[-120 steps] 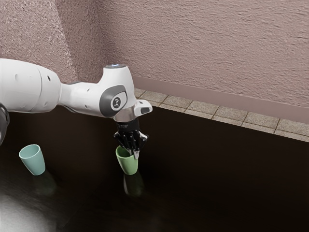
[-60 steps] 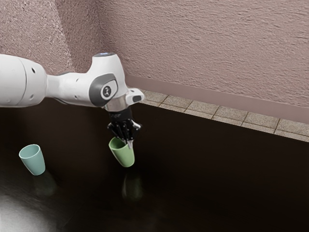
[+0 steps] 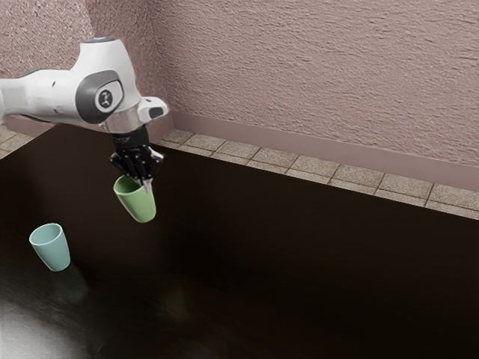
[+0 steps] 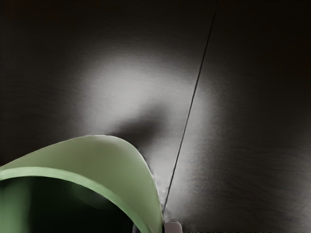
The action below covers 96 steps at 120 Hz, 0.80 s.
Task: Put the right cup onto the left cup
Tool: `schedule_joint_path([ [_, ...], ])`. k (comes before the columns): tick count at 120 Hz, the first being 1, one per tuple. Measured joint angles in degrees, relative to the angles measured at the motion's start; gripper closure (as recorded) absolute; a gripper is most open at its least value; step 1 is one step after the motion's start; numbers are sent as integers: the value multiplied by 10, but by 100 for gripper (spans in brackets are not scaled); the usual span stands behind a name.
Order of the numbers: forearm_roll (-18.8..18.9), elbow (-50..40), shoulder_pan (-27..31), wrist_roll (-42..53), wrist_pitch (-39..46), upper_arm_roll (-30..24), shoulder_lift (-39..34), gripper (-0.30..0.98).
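Gripping the green cup [image 3: 138, 205] by one side of its rim, the gripper [image 3: 144, 184] has its two fingers [image 4: 173, 227] closed to a narrow gap, with the thin wall of the cup pinched between them. The grip sits around three o'clock on the rim, as the exterior view shows it. The cup hangs clear of the table [image 3: 299, 262], mouth upward, its narrower base toward five o'clock from the mouth.

The blue cup [image 3: 55, 254] stands upright on the table at eight o'clock from the green one, its mouth also open and facing up. The two cups are apart; the green one is neither over the blue one nor in it.

The white arm [image 3: 45, 93] reaches in from ten o'clock of the gripper. Past the far edge of the table, from one to three o'clock of the green cup, runs a strip of floor tiles [image 3: 275, 158], with a rough pinkish wall [image 3: 299, 75] behind it. In the wrist view, a thin dark line [image 4: 188, 121] crosses the tabletop through a pale patch of glare beside the green cup.
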Motion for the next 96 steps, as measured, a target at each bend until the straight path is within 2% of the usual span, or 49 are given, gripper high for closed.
schedule_joint_path([
  [38,38,-6,84,-2,-47,-1,-38,79],
  [96,55,-44,187,1,-76,-12,-71,79],
])
